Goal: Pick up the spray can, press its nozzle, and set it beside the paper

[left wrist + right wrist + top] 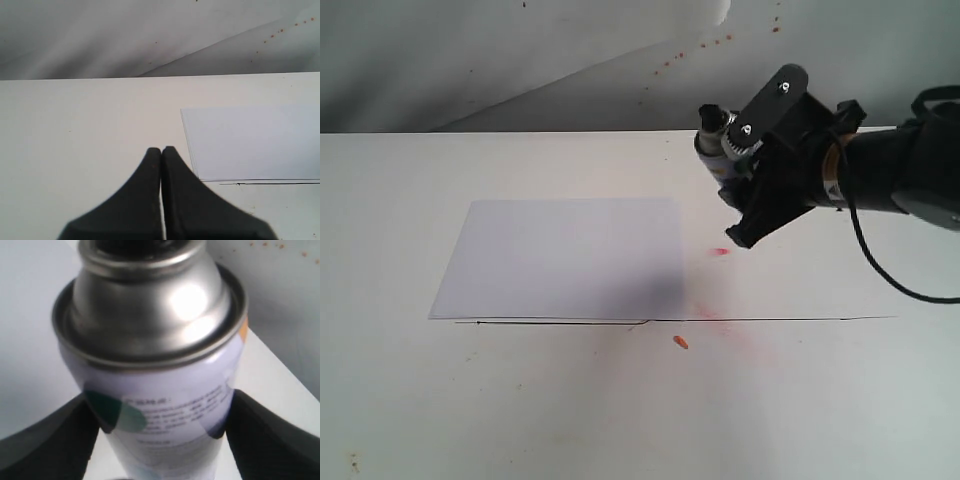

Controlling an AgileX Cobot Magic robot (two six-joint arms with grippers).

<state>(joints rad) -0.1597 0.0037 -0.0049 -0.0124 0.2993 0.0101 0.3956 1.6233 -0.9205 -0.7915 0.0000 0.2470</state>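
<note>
Spray can (pixel 155 405) clamped in R jaws, tilted, nr paper (pixel 560 258).

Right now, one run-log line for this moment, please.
right gripper: shut on spray can | can: right of paper, exterior view | left gripper: shut, empty

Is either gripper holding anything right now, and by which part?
The right gripper holds the small white-labelled aerosol spray can with a silver shoulder by its cylindrical body, just below that shoulder. The left gripper is shut on nothing.
</note>
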